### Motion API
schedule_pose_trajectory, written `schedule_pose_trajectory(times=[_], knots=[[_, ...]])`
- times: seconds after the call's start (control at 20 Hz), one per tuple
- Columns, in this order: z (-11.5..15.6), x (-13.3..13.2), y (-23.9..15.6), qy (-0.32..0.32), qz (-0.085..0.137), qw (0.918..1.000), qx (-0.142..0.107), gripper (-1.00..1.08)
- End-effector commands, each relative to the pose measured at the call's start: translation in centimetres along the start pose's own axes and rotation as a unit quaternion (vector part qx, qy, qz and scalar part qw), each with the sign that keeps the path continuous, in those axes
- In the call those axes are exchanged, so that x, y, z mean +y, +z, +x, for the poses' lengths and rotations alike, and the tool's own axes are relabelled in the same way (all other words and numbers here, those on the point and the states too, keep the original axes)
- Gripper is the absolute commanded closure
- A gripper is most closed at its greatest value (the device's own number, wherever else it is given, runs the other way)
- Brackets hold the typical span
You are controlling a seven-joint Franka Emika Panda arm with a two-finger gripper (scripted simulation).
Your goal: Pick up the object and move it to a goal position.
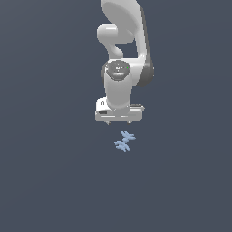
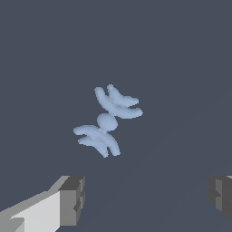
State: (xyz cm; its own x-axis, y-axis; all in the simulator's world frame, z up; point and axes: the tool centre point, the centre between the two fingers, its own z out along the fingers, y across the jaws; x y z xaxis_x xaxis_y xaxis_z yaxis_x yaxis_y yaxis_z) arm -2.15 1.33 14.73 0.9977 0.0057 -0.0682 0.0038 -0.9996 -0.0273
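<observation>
The object is a small pale-blue spiky piece, two crossed clusters of short prongs joined at a round middle, lying on the flat dark grey surface. In the wrist view the object lies whole and uncovered beyond the fingertips. My white gripper hangs pointing down, just above and slightly to the exterior view's left of the object, not touching it. It is open: two grey fingertips stand wide apart with nothing between them, and my gripper holds nothing.
The white arm rises from the gripper toward the top of the exterior view. Uniform dark grey surface surrounds the object on all sides.
</observation>
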Motion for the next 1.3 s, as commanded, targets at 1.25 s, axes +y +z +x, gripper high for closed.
schedule_pose_trajectory(times=[1.25], knots=[[0.8,-1.7,1.6,0.033,-0.001,0.9995,0.004,-0.92]])
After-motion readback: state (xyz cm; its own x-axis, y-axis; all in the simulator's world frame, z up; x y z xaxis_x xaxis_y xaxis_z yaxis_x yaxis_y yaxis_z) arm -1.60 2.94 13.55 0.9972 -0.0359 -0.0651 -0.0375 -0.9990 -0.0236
